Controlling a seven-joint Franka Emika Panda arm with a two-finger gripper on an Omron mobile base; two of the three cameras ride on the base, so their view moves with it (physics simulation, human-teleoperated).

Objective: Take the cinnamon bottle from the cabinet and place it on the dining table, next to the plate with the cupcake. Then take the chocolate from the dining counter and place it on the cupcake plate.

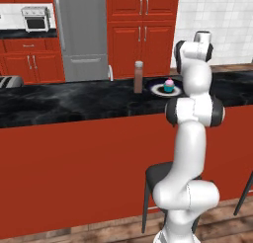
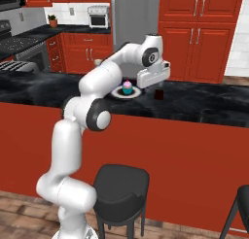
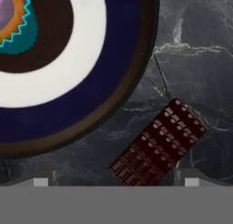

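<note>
Chocolate bar [image 3: 157, 145] lying flat on the dining counter [image 3: 195, 68], just beside the plate [image 3: 91, 82] bearing the cupcake [image 3: 16, 22]. Gripper [image 3: 116, 182] above it, jaws fully spread, empty. The bar appears light, stiff, thin; grasp across its narrow width.

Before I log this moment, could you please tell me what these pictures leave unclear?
- Left base view: the arm hides the plate's right side and the chocolate beyond it.
- Hand view: the left and top edges crop the cupcake; the gripper's body hides the chocolate's near corner.
- Right base view: the arm hides the bottle.
</note>
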